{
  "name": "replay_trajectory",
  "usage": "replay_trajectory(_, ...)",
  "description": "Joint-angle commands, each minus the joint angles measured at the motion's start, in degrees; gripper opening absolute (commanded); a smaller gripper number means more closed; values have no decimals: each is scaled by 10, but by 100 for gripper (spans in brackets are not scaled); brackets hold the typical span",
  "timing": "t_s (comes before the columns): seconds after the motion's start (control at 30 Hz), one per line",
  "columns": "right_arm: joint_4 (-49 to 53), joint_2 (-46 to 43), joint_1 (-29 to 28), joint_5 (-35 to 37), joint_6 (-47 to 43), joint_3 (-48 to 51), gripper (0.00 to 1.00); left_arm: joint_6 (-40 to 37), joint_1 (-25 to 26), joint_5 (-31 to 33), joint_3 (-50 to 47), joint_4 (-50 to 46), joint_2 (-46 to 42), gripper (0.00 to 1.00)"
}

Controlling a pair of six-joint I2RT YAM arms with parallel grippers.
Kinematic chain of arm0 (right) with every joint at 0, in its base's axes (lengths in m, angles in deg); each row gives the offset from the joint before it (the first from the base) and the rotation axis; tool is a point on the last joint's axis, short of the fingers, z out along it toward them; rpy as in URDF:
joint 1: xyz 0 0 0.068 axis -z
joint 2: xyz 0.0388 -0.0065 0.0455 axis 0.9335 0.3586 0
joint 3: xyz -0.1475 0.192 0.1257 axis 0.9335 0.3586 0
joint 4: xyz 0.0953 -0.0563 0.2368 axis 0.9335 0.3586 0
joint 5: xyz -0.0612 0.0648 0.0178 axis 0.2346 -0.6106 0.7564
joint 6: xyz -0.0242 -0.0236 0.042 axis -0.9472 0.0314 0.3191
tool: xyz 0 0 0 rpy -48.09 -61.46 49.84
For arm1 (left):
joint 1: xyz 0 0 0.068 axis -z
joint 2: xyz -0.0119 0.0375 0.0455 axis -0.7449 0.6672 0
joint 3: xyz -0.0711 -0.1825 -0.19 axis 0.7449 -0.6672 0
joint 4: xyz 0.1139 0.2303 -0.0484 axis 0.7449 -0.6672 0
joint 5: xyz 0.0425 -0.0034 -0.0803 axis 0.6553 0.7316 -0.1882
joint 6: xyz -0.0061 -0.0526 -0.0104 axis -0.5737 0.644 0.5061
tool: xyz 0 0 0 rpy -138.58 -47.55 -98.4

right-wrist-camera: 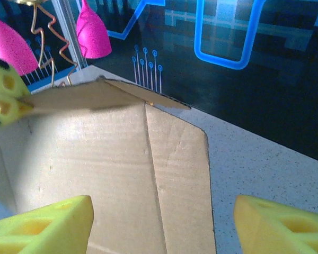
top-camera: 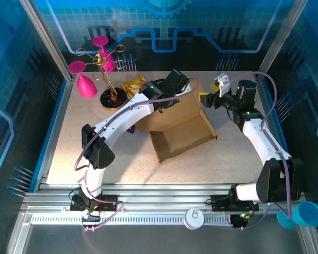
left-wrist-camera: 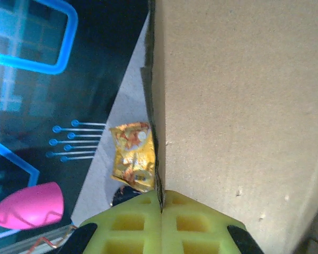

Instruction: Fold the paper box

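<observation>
The brown paper box (top-camera: 175, 124) lies on the table with its tray part open toward me and a tall panel raised behind it. My left gripper (top-camera: 186, 87) is shut on that panel's top edge; in the left wrist view its pads meet on the cardboard edge (left-wrist-camera: 160, 209) beside the broad brown face (left-wrist-camera: 238, 106). My right gripper (top-camera: 205, 100) is open at the box's right end. In the right wrist view its fingers (right-wrist-camera: 42, 227) straddle the panel (right-wrist-camera: 95, 159) and a side flap (right-wrist-camera: 180, 174) without touching. The left gripper's fingertips (right-wrist-camera: 2, 100) pinch the upper edge there.
A wire rack with pink cups (top-camera: 103, 69) stands at the back left. A yellow snack packet (top-camera: 133, 84) lies just behind the box, and a purple one (top-camera: 130, 128) peeks out under the left arm. A blue cup (top-camera: 310, 214) sits off the table, front right.
</observation>
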Motion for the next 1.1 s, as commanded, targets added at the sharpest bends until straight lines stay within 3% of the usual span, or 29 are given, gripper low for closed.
replay_trajectory(0.0,26,24,6,-42,-78,-31,72,-60,2,1,-6,51,-34,0)
replay_trajectory(0.67,-4,110,24,-32,-118,-82,70,-115,4,-63,-32,75,-54,0)
replay_trajectory(0.83,-6,120,14,-32,-117,-87,61,-119,1,-72,-42,80,-60,0)
replay_trajectory(1.07,-11,123,1,-33,-106,-85,40,-112,-4,-84,-50,86,-64,0)
